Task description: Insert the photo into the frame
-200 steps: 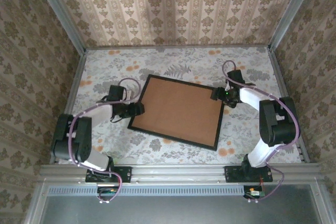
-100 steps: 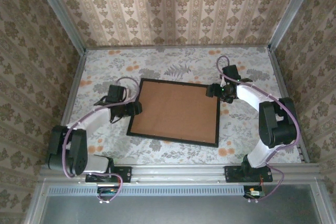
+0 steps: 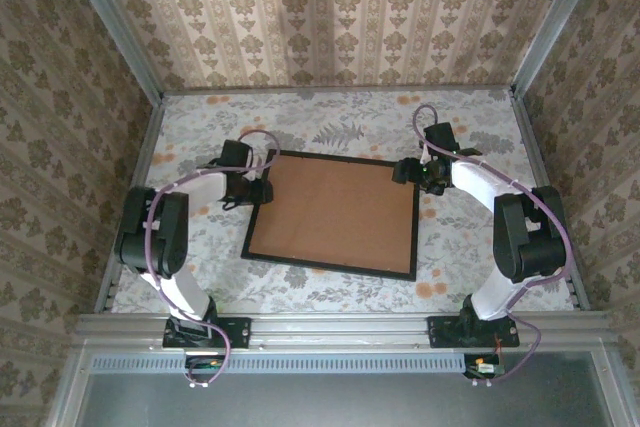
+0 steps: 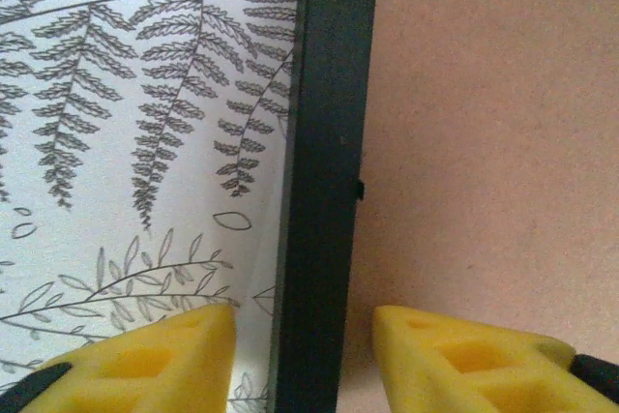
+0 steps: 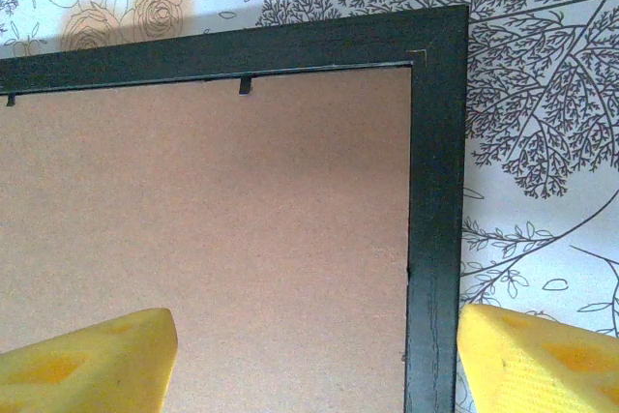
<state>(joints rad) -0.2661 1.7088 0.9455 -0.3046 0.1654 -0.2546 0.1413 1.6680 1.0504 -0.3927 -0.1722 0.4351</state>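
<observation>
you squared the thin black rectangular picture frame (image 3: 330, 269) for loading.
left end effector (image 4: 302, 331) and right end effector (image 5: 314, 336) straddled its rails, open.

The frame (image 3: 330, 265) is black, and the board (image 3: 335, 212) inside it is plain brown. The tabletop (image 3: 200, 137) is pale, printed with grey ferns, leaves and trees and dotted with orange flowers. The walls (image 3: 330, 17) carry beige wallpaper with stripes and brown damask motifs. The left gripper (image 4: 305, 336) and right gripper (image 5: 316, 336) have yellow fingers. The left arm (image 3: 185, 292) and right arm (image 3: 480, 182) are white and black, with purple cables (image 3: 150, 247).
</observation>
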